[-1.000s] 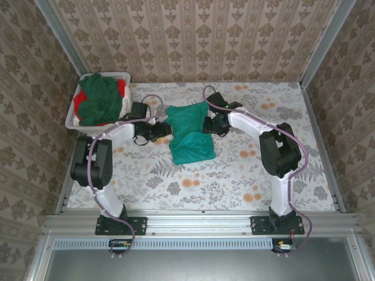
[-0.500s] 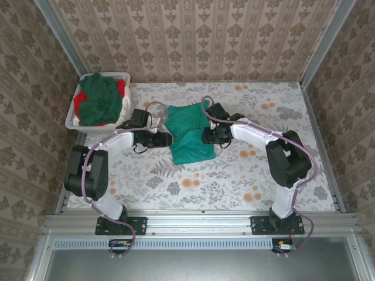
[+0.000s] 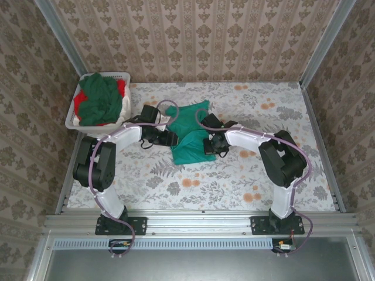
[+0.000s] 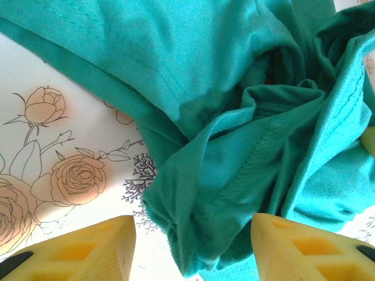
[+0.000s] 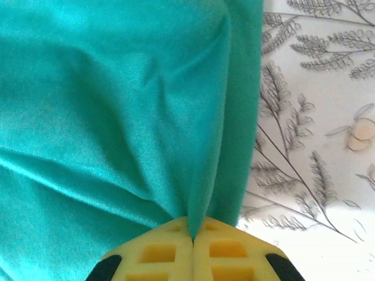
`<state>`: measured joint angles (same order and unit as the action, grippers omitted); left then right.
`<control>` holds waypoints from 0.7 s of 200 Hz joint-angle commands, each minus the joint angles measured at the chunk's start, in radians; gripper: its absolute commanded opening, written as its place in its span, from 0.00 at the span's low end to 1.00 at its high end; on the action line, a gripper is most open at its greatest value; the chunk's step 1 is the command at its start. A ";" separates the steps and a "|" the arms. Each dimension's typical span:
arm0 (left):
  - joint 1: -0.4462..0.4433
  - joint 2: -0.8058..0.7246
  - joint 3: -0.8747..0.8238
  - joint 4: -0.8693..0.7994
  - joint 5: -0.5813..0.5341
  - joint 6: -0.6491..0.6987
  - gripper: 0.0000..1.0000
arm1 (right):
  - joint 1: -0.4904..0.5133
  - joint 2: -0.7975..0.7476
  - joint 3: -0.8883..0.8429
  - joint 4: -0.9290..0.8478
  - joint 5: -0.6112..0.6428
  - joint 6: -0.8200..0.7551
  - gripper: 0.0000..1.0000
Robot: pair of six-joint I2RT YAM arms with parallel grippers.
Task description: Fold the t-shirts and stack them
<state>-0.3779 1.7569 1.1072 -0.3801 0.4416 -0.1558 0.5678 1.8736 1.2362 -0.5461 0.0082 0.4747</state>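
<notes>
Jaws of the right gripper (image 5: 192,227) clamp the teal t-shirt (image 3: 188,150) mid-frame on the bench (image 3: 234,181), having only just closed on its right edge; left gripper (image 4: 192,237) jaws gape astride a hem (not gripping), so folding looks underway.

White plastic slatted laundry basket (image 3: 71,122): far-left corner of the table, against the left wall. Tablecloth (image 3: 234,181): pale, printed with orange roses (image 4: 76,178) and grey fern fronds (image 5: 304,117); covers the table top. Wallpaper (image 3: 193,41): beige damask pattern on three sides. Aluminium rail (image 3: 199,221): runs along the near edge.
</notes>
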 commanded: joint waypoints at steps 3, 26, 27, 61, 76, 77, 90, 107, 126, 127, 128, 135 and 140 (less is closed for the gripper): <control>0.030 -0.046 -0.042 0.041 0.025 -0.035 0.55 | -0.002 -0.101 -0.064 -0.023 0.068 0.025 0.01; 0.040 -0.121 -0.113 0.096 0.015 -0.085 0.55 | 0.003 -0.158 -0.179 0.106 0.018 0.033 0.02; 0.039 -0.124 -0.116 0.098 0.015 -0.086 0.55 | 0.003 -0.159 -0.183 0.113 0.014 0.034 0.02; -0.015 -0.180 -0.159 0.105 -0.024 -0.041 0.56 | 0.003 -0.140 -0.259 0.189 -0.004 0.038 0.05; -0.040 -0.166 -0.118 0.042 -0.059 0.023 0.56 | 0.003 -0.149 -0.281 0.195 0.001 0.052 0.11; -0.041 -0.165 -0.116 0.036 -0.059 0.026 0.56 | 0.003 -0.150 -0.282 0.197 0.001 0.052 0.11; -0.069 -0.160 -0.081 -0.007 -0.072 0.117 0.56 | 0.003 -0.172 -0.310 0.204 0.009 0.064 0.18; -0.133 -0.158 -0.071 -0.024 -0.128 0.259 0.56 | -0.001 -0.200 -0.328 0.204 0.019 0.066 0.20; -0.169 -0.132 -0.035 -0.067 -0.175 0.354 0.55 | -0.007 -0.237 -0.304 0.170 0.037 0.049 0.29; -0.170 -0.129 -0.033 -0.069 -0.174 0.359 0.55 | -0.008 -0.239 -0.303 0.169 0.038 0.048 0.29; -0.170 -0.127 -0.031 -0.074 -0.174 0.363 0.55 | -0.009 -0.241 -0.301 0.169 0.039 0.047 0.29; -0.171 -0.113 -0.018 -0.093 -0.164 0.393 0.55 | -0.016 -0.256 -0.293 0.167 0.041 0.044 0.30; -0.173 -0.104 -0.010 -0.102 -0.159 0.411 0.55 | -0.021 -0.263 -0.286 0.169 0.040 0.040 0.31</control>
<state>-0.5392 1.6093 1.0420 -0.3916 0.3244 0.0654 0.5644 1.6737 0.9310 -0.3470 0.0204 0.5262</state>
